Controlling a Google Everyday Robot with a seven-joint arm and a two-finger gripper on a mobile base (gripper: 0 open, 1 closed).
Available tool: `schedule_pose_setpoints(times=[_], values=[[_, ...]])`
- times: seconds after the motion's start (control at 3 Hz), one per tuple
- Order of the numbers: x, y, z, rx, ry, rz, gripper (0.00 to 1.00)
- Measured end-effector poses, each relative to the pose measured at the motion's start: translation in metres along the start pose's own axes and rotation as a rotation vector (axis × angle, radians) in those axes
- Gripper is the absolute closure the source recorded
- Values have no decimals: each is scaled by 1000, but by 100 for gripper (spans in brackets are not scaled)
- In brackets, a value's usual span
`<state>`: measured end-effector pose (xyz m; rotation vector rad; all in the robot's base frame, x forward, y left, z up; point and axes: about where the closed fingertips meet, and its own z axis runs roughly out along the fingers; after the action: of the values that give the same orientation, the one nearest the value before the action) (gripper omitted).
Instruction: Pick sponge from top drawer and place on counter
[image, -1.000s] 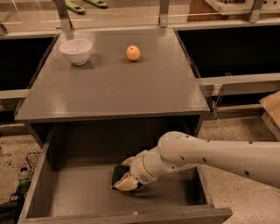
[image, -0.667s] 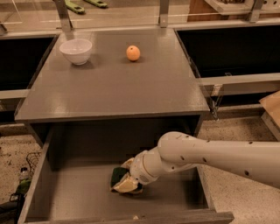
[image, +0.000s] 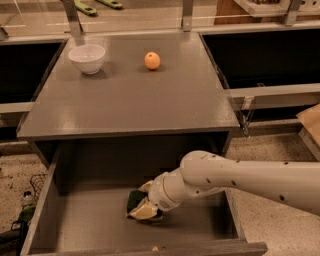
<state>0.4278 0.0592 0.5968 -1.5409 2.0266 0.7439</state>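
Note:
The top drawer (image: 75, 220) is pulled out below the counter (image: 130, 100). The sponge (image: 134, 199), dark green with a yellow layer, lies on the drawer bottom near its middle. My gripper (image: 142, 202) reaches down into the drawer from the right. Its pale fingers (image: 144, 212) sit on either side of the sponge and are shut on it. The sponge is low, at the drawer floor, and partly hidden by the fingers.
A white bowl (image: 87, 58) and an orange (image: 152, 60) stand on the far part of the counter. Black recessed basins (image: 265, 55) flank the counter. My white arm (image: 250, 180) crosses over the drawer's right wall. Metal posts (image: 188, 14) stand behind.

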Motion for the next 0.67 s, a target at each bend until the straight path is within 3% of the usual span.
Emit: schedule_pose_setpoints(times=[0.67], values=[[-14,5,-16,-11,34,12,100]])
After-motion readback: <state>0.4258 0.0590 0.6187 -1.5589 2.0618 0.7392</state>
